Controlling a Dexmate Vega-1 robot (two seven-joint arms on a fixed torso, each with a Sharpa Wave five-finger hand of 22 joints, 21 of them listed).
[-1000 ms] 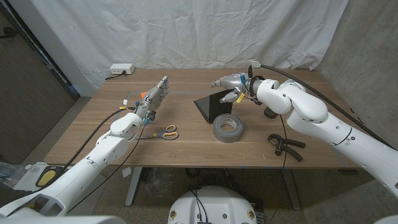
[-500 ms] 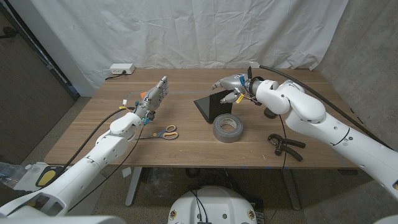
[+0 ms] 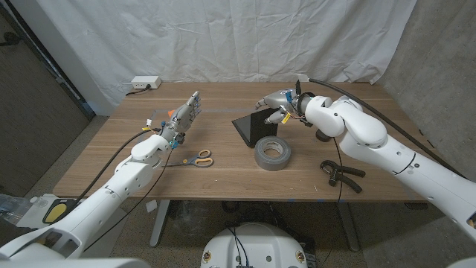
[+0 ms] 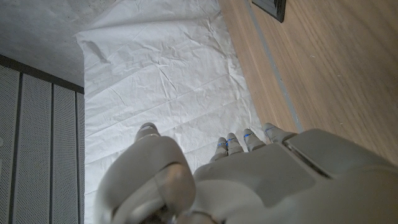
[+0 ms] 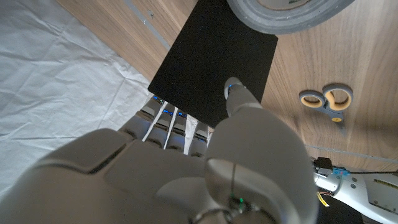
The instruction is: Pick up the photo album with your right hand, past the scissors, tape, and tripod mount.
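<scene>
The black photo album (image 3: 256, 128) is at mid-table, just behind the grey tape roll (image 3: 272, 153). My right hand (image 3: 277, 106) is open around its far right edge. In the right wrist view the thumb (image 5: 241, 102) hovers over the black cover (image 5: 211, 62) and the fingers reach past its edge. The album still rests on the table. Orange-handled scissors (image 3: 198, 158) lie left of the tape. The black tripod mount (image 3: 342, 173) lies near the front right. My left hand (image 3: 184, 119) is raised over the left side with its fingers apart, holding nothing.
A white power strip (image 3: 146, 83) sits at the table's (image 3: 111, 160) back left corner. A white curtain hangs behind. A black cable runs along the right arm over the back right edge. The tape (image 5: 292, 12) and scissors (image 5: 326, 101) also appear in the right wrist view.
My right arm has edged slightly to the left with its hand at the album. The left arm and the other objects have not moved.
</scene>
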